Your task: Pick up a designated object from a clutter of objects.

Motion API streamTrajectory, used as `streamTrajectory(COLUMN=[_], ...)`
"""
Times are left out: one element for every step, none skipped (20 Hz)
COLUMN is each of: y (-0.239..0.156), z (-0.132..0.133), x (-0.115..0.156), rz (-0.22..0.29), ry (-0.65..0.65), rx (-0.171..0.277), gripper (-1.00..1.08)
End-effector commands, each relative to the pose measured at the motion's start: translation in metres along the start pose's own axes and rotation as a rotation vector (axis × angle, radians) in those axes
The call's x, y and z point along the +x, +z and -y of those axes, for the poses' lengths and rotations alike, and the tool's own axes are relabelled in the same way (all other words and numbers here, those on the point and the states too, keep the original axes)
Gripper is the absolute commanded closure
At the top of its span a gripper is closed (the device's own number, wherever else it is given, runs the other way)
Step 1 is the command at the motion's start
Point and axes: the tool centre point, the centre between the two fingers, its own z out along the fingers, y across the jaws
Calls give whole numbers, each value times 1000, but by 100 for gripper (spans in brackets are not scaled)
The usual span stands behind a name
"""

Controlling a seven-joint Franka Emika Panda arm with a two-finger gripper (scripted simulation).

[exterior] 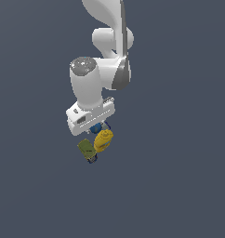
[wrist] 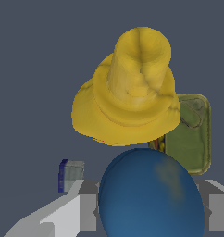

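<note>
You see blue ball (wrist: 151, 194) smooth, slightly glossy; yellow bottle (wrist: 132, 92) matt, plastic-looking, lumpy; olive-green can (wrist: 192, 134) dull; arm shell (exterior: 89, 86) glossy white plastic.

A small blue ball (wrist: 151, 194), round and smooth, is seen just beside the upright yellow bottle (wrist: 130, 97); an olive-green can (wrist: 190, 134) is set close beside that bottle.

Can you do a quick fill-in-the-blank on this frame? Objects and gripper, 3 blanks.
1. The ball sitting between the gripper fingers is ____ in colour.
2. The bottle next to the ball is ____.
3. The olive-green can sits beside the ____.

Missing words: blue; yellow; bottle
</note>
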Motion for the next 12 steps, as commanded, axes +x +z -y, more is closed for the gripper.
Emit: streamTrajectory(y=[-27,-37,-48,-58,-68,-78,-88,-98,-109,-119,-129,-138], z=[9,13,17,20,24,27,30,34,37,41,44,47], x=[13,19,24,29,34,40,45,50,56,61,66,72], rz=[0,0,0,0,0,0,0,0,0,0,0,0], ry=[0,0,0,0,0,0,0,0,0,0,0,0], rx=[-1,-1,-1,-1,-1,-1,-1,-1,-1,-1,-1,-1], gripper=[108,108,108,108,108,108,108,108,108,108,108,108])
